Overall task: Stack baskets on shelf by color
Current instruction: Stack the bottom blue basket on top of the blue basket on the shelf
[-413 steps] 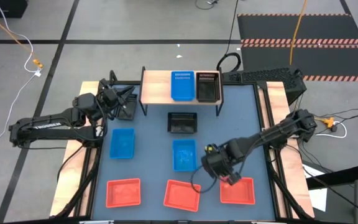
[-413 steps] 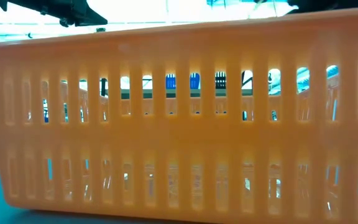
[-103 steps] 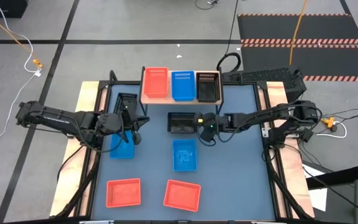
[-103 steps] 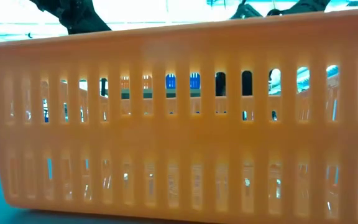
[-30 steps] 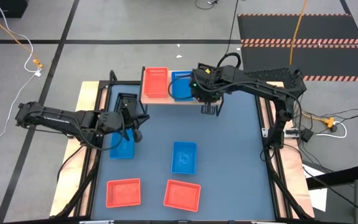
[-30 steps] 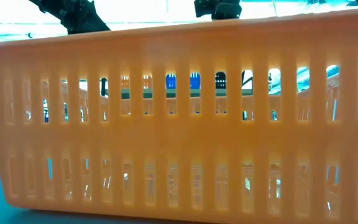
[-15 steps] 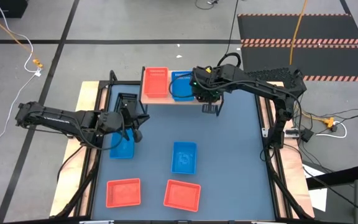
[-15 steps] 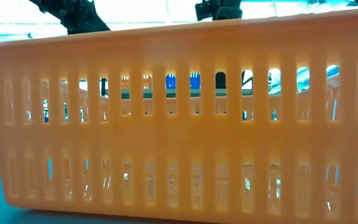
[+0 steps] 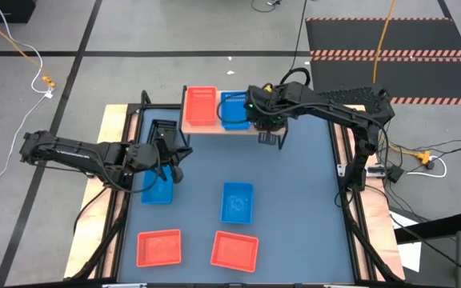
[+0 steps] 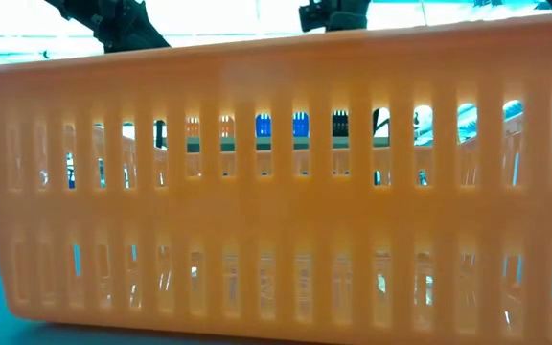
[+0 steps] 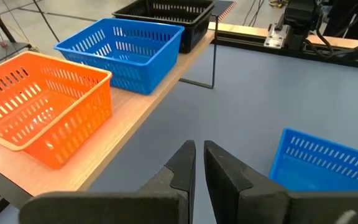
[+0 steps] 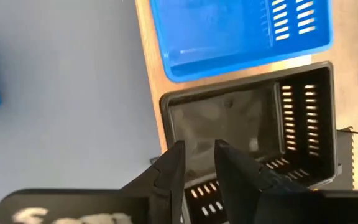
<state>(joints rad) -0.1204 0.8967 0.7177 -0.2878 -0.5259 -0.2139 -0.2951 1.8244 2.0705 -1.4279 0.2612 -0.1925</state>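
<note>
two baskets shifted: right claw (image 12: 196, 163) nearly closed above slotted black basket (image 12: 253, 124) on shelf (image 9: 206, 128).

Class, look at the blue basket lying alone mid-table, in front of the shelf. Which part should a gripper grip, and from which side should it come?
Probably a rim wall, from straight above. The blue basket lies flat and open-topped on the table, its thin upright walls exposed and nothing beside it. One finger could go inside a wall and one outside. The short wall towards the shelf looks handiest.
</note>
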